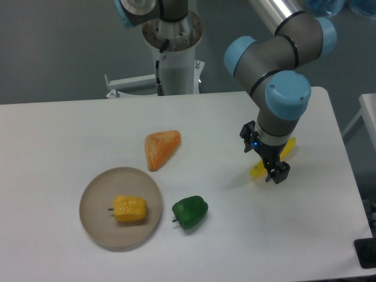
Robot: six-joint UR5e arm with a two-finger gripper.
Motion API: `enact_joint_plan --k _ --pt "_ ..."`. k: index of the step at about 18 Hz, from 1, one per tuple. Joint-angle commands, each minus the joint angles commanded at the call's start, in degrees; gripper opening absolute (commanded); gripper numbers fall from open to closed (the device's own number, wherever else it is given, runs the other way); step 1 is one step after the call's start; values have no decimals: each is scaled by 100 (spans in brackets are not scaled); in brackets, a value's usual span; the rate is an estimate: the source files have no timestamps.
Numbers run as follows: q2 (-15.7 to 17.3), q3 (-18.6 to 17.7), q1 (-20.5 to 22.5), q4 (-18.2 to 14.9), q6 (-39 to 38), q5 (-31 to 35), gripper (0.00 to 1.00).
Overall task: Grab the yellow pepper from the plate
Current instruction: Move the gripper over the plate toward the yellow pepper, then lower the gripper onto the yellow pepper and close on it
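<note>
Nearest the camera, the plate (94,226) lies on the white surface (70,135) at lower left, with the yellow pepper (130,208) resting on it right of centre, its short dark stem pointing left. Just beside the plate's right rim, on the surface, sits a green pepper (190,212), close to the plate but apart from the yellow pepper. Farther back, an orange wedge-shaped piece (161,148) lies above the plate, off its rim. At right, well apart from the plate, the pincer (275,173) points down over a long slim yellow piece (271,160), which it partly hides; its fingers stand apart, open, and do not grip that piece. Behind, the grey and blue arm (282,64) bends back to its base (175,47).
</note>
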Motion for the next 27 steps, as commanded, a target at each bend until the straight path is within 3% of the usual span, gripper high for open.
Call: enact_joint_plan --k 7,11,14,21,27 --pt "-26 70 -114 0 -149 -404 100" --pt "-9 97 -474 70 -360 -509 100" --pt "17 79 -860 105 -956 -624 100" --pt "-61 -202 -1766 931 -1292 -536 100" --pt "-474 -176 -2197 1125 -1283 -510 100"
